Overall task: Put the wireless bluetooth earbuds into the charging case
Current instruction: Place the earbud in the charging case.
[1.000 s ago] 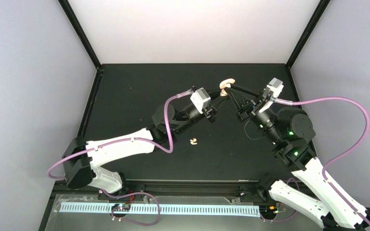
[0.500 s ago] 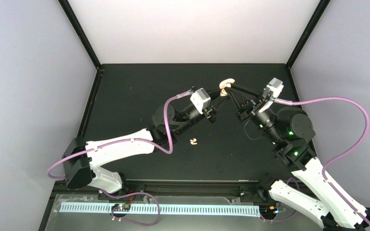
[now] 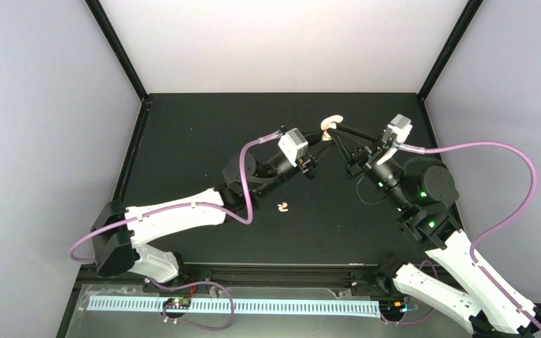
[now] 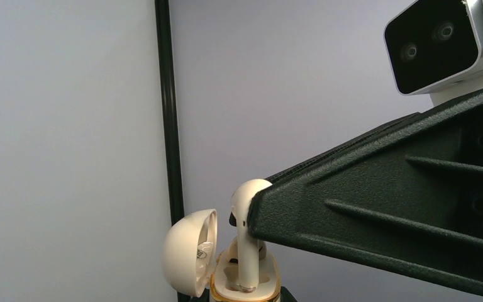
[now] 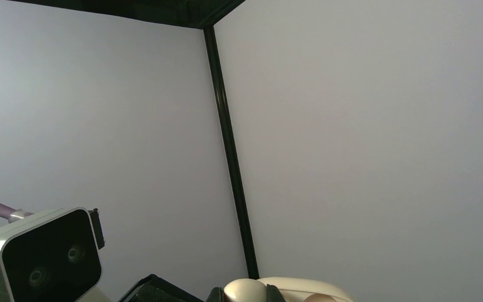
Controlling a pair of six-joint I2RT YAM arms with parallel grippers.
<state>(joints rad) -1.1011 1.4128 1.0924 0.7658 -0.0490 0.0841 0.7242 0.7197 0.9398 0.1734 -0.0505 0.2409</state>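
Observation:
My left gripper (image 3: pixel 326 136) is shut on the cream charging case (image 4: pixel 245 280) and holds it upright above the far middle of the table, with its lid (image 4: pixel 190 251) swung open to the left. My right gripper (image 3: pixel 334 130) is shut on a cream earbud (image 4: pixel 248 234), pinching its head (image 5: pixel 245 291) between the fingertips (image 4: pixel 270 211). The stem points down, its tip just over the case. A second cream shape sits in the case behind the stem. Another earbud lies loose on the black table.
The black table (image 3: pixel 197 141) is walled by pale panels with black corner posts (image 3: pixel 120 49). Both arms meet at the far middle. Purple cables (image 3: pixel 486 151) loop off each wrist. A white ruler strip (image 3: pixel 232 305) lies below the near edge.
The right wrist has drifted very slightly to the left. Both grips and the case are unchanged.

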